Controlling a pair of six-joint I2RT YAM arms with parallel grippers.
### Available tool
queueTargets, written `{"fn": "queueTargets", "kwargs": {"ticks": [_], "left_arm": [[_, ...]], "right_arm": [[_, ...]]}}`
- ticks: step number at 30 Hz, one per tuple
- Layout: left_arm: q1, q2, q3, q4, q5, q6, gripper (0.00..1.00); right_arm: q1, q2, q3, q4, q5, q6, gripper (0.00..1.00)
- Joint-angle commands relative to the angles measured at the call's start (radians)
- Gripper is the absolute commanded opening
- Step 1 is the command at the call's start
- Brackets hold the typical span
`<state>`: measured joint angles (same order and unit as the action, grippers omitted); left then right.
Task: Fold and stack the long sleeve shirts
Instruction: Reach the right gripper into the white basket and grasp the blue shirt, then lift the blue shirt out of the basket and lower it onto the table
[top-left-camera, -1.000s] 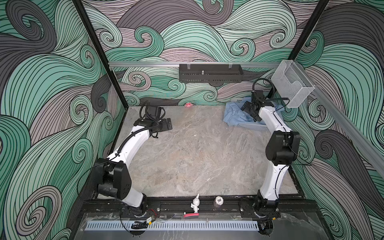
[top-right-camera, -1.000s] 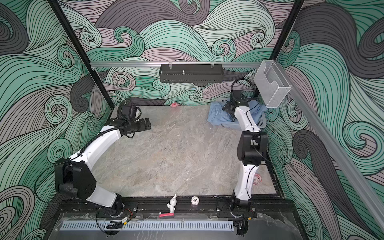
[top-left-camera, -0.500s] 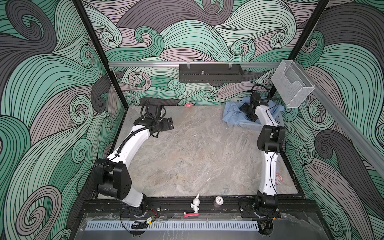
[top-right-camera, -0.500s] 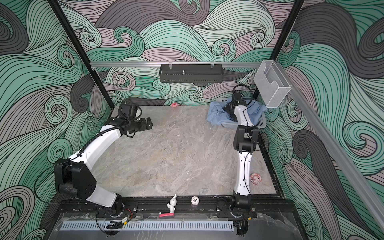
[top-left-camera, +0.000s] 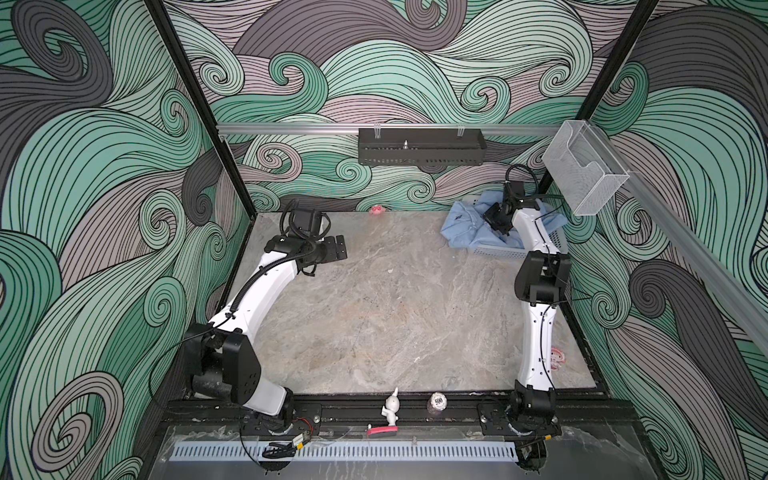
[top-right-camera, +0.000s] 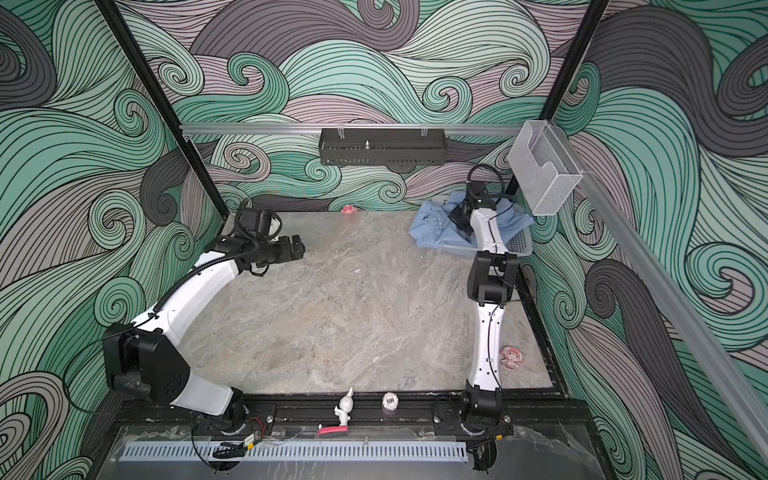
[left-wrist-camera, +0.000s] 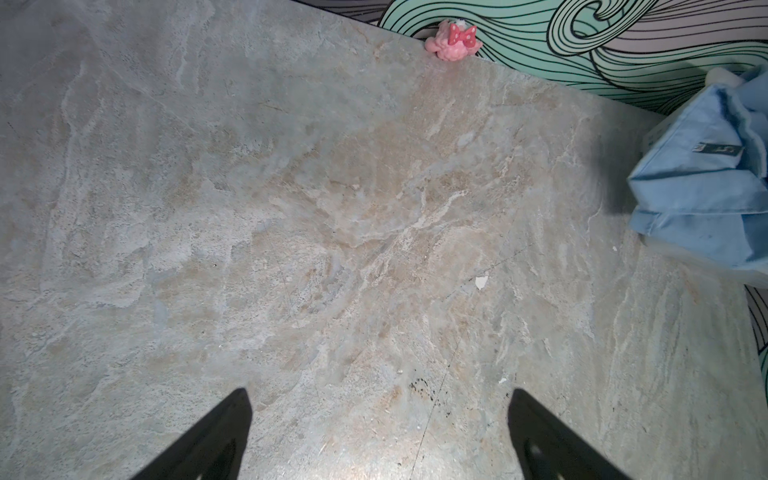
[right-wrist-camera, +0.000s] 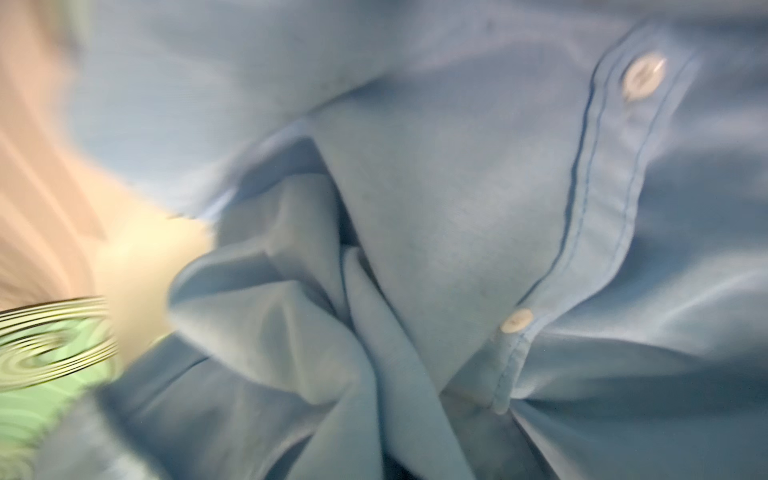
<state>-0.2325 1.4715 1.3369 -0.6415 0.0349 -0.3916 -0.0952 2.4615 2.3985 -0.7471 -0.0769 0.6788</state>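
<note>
Lift slowly toward the bare centre of the grey marbled table, high enough to clear the white perforated plastic basket at upper right. Light blue woven button-up shirt crumpled there, spilling over the basket's rim. Right end effector at long reach, pointed down, closed on a fold, judging by the gathered cloth. Left end effector angled down at upper left, spread wide, holding nothing.
</note>
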Motion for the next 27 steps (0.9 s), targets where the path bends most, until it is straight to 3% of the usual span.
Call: {"fn": "queueTargets", "kwargs": {"ticks": [1, 7, 13, 17, 23, 27], "left_arm": [[-0.006, -0.113, 0.012, -0.023, -0.003, 0.016, 0.98], [-0.004, -0.256, -0.035, -0.044, -0.054, 0.036, 0.99], [0.000, -0.375, -0.052, -0.088, -0.100, 0.037, 0.99], [0.007, -0.441, -0.072, -0.102, -0.124, 0.028, 0.99], [0.019, -0.511, -0.093, -0.113, -0.162, 0.004, 0.99], [0.028, -0.550, -0.105, -0.117, -0.206, -0.018, 0.99]], "right_arm": [[0.029, -0.272, -0.019, 0.051, -0.036, -0.082, 0.00], [0.075, -0.516, -0.052, 0.102, -0.098, -0.137, 0.00], [0.160, -0.541, 0.184, 0.013, -0.228, -0.169, 0.00], [0.237, -0.548, 0.226, 0.000, -0.319, -0.168, 0.00], [0.405, -0.586, 0.066, 0.039, -0.389, -0.138, 0.00], [0.527, -0.645, -0.206, 0.285, -0.445, 0.014, 0.00]]}}
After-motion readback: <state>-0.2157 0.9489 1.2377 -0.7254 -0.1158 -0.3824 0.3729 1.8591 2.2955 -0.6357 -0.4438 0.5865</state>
